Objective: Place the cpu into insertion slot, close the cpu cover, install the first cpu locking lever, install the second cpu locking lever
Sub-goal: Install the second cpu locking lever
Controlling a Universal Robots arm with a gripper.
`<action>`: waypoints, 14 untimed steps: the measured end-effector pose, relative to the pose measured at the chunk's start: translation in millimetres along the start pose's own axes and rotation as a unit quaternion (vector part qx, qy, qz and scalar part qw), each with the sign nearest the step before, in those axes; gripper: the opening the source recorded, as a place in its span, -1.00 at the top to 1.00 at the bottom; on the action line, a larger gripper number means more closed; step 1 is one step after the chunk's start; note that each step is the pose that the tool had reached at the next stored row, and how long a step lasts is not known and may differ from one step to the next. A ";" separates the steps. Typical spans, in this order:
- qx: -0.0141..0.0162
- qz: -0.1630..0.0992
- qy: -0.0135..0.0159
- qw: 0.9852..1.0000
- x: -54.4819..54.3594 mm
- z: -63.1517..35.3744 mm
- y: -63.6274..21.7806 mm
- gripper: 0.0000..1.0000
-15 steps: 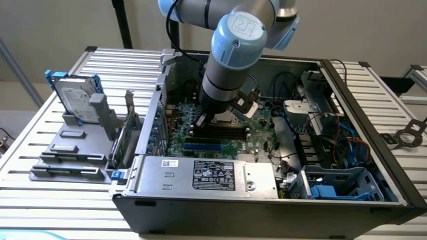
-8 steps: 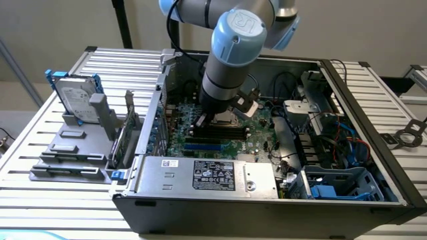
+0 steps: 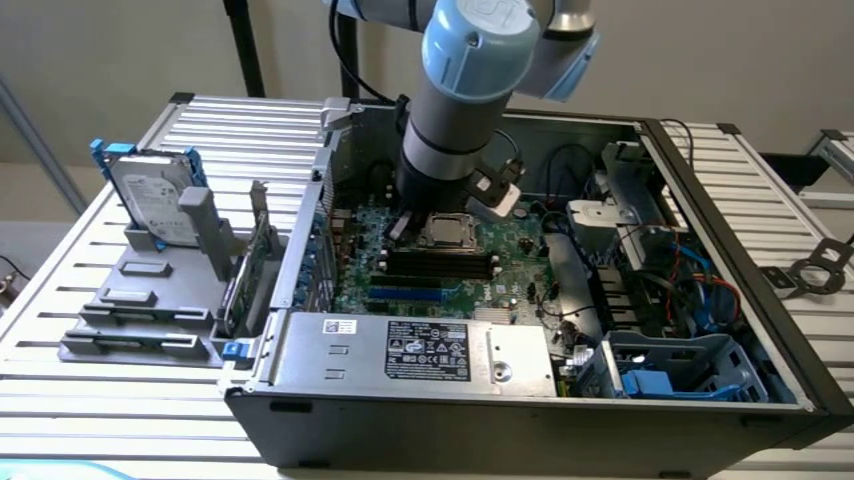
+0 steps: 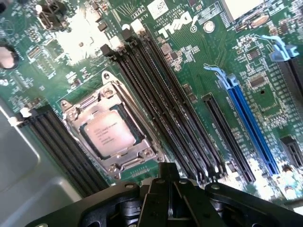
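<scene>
Silver-grey cpu sits in the insertion slot w/ the cpu cover shut over it, right beside the black memory slots on the green board. My hand hangs just above the socket's edge, holding nothing; it's clenched.

Open PC case lies on a slatted table; the motherboard sits flat in it. The cpu sits in the insertion slot, w/ the cpu cover down around it. Memory slots run on both sides of the socket; card slots lie beyond those. Drive rack stands outside the case, at exterior view's left. Arm hangs over the socket.
</scene>
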State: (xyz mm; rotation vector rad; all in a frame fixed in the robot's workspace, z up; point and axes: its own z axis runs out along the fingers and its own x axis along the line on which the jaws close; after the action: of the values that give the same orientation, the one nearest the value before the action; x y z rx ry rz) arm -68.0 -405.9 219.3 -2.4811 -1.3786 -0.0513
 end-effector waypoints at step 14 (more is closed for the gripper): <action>0.000 0.000 0.000 1.000 -1.2 -12.2 -17.5 0.79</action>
State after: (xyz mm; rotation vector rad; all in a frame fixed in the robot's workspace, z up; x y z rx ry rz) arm -81.9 -401.7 235.1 -2.4811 -1.3788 -0.0510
